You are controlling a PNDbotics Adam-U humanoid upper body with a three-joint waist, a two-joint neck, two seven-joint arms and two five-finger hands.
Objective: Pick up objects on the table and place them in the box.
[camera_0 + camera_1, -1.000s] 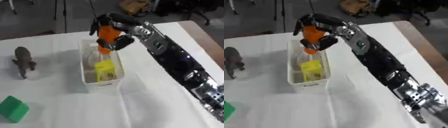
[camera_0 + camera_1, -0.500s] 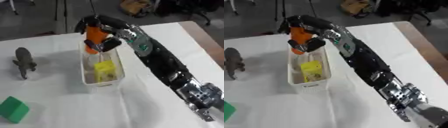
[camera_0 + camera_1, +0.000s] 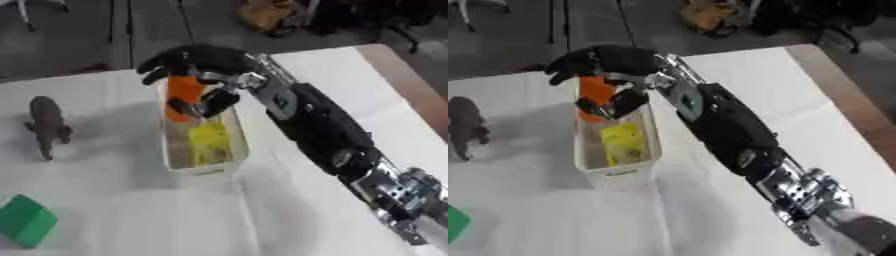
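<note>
Right hand open above orange object, had moved left and lowered into box far end; release apparently under way. Dinosaur, green block remained on bench.

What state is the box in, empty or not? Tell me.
Not empty. A yellow object lies inside the box, and the right hand is open above an orange object at its far end.

The right hand is matt black with silver metal joints; its fingers stretch out straight above a smooth orange object. Below the fingers the box looks like pale translucent plastic. White cloth covers the counter.
</note>
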